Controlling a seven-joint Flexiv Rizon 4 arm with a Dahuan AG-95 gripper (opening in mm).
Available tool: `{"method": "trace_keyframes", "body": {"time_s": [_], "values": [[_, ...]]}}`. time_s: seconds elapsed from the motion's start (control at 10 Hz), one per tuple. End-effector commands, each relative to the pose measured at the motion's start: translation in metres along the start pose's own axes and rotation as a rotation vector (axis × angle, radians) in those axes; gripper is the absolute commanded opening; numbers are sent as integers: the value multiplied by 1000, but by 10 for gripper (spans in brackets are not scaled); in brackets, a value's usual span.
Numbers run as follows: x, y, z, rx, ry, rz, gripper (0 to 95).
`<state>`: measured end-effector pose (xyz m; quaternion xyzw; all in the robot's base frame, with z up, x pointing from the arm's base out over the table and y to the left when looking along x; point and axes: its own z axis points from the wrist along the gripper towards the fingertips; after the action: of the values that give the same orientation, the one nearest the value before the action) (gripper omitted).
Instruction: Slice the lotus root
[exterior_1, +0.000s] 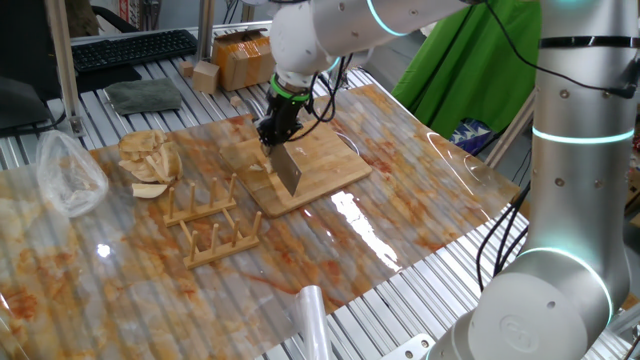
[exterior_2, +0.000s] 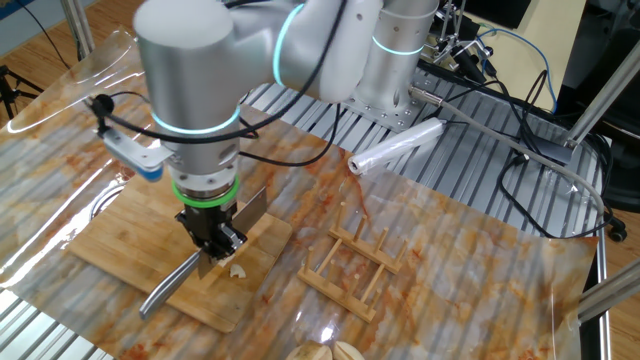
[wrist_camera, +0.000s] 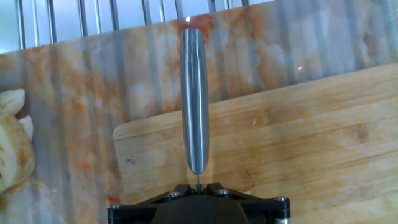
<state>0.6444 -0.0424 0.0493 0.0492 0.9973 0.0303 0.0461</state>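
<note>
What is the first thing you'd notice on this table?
The big silver robot arm holding a knife in its gripper, blade down on the bamboo cutting board in the middle of the table. Little pale bits of lotus root lie on the board right beside the blade. Next to the board stands a wooden rack, and past it a heap of tan slices.

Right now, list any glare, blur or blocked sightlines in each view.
One fixed view: white glare streaks on the glossy table cover, focus sharp. The other fixed view: the arm blocks much of the cutting board, with glare at the lower edge. Hand view: the knife handle is sharp; the gripper body hides the blade.
</note>
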Motion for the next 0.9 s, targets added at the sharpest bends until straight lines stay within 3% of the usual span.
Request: {"method": "trace_keyframes", "body": {"time_s": [0.1,0.3,0.9], "values": [[-3,0,1,-8,-5,-1,0],[-2,1,3,-7,0,2,0],[-3,3,16,-10,-23,7,0]]}}
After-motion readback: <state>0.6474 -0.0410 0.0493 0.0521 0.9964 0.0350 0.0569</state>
